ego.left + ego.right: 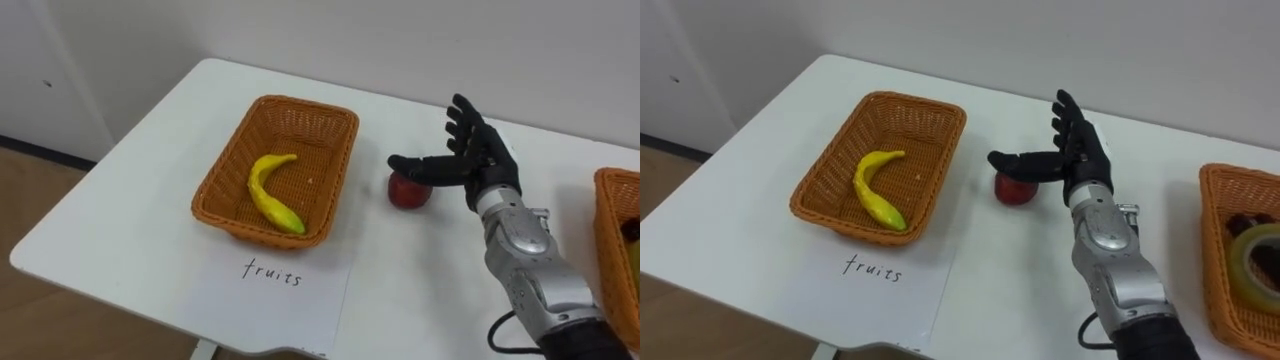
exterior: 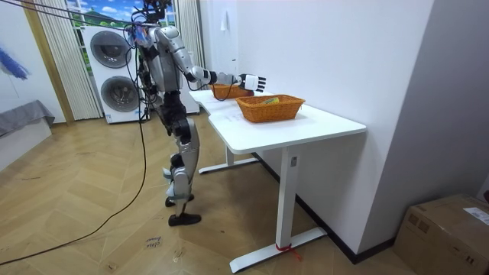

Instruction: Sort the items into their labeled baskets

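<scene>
A wicker fruit basket (image 1: 209,196) stands on the white table's left half with a yellow banana (image 1: 272,192) lying inside. To its right a red apple (image 1: 408,193) rests on the tabletop. My right hand (image 1: 482,160) hovers right beside the apple, open, with the fingers straight and pointing forward. Its thumb reaches out over the apple's top. A second wicker basket (image 1: 1220,260) sits at the right edge and holds a roll of tape (image 1: 1255,255).
A sheet of paper with handwriting (image 1: 272,272) lies in front of the fruit basket at the table's near edge. In the room view I stand at the long side of the white table (image 2: 321,126), facing the wall, right arm stretched out over it.
</scene>
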You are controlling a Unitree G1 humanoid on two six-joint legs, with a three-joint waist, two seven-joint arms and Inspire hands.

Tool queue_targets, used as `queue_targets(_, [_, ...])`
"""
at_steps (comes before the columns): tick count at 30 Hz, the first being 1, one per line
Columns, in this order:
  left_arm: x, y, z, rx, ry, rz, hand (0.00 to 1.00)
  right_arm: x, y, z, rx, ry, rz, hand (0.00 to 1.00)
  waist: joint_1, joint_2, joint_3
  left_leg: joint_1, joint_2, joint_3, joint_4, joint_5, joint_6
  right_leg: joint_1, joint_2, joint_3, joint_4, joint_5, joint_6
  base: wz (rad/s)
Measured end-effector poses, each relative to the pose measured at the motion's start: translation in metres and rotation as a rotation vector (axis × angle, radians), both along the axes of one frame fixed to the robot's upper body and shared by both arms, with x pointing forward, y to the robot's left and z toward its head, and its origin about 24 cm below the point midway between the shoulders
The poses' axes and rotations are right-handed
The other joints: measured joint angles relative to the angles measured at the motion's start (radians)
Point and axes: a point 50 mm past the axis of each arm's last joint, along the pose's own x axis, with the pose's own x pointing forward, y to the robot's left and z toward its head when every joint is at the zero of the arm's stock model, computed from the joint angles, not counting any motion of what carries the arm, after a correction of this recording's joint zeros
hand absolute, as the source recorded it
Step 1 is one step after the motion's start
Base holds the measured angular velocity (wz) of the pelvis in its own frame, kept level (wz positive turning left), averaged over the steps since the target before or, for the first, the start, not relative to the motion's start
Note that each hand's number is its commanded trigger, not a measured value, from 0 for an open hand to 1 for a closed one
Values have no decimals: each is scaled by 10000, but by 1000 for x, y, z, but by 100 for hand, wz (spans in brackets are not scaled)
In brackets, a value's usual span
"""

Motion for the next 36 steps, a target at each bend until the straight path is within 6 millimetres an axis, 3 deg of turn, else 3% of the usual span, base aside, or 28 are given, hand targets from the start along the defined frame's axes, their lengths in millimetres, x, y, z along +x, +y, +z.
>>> queue_targets(8, [-10,0,0,-6,259,84,0,-2,-5,-9,-72,415,-104,0,-111,-1,-12,-2,-3,0,11,1,1,-1,0,25,-2,0,0,0])
queue_targets(15, [-13,0,0,-8,330,112,0,-3,-5,-9,-79,423,-120,0,-113,-6,-85,-2,-10,-8,47,3,4,21,0,51,6,0,0,0])
queue_targets(26, [-16,0,-1,-20,445,170,0,-4,-7,-13,-128,586,-211,0,-111,-44,-75,-174,-44,-12,116,21,28,-113,-32,68,12,-14,10,0])
queue_targets(28, [-17,0,-1,-24,475,157,0,-4,-6,-13,-135,594,-184,0,-108,-101,-38,-201,-61,-10,96,39,40,-164,-44,97,16,-18,16,0])
queue_targets(36, [-16,-1,-1,-61,430,111,0,-4,-6,-13,-267,581,-114,0,-115,-201,-61,-201,-106,-11,96,47,63,-165,-95,21,39,-46,67,3])
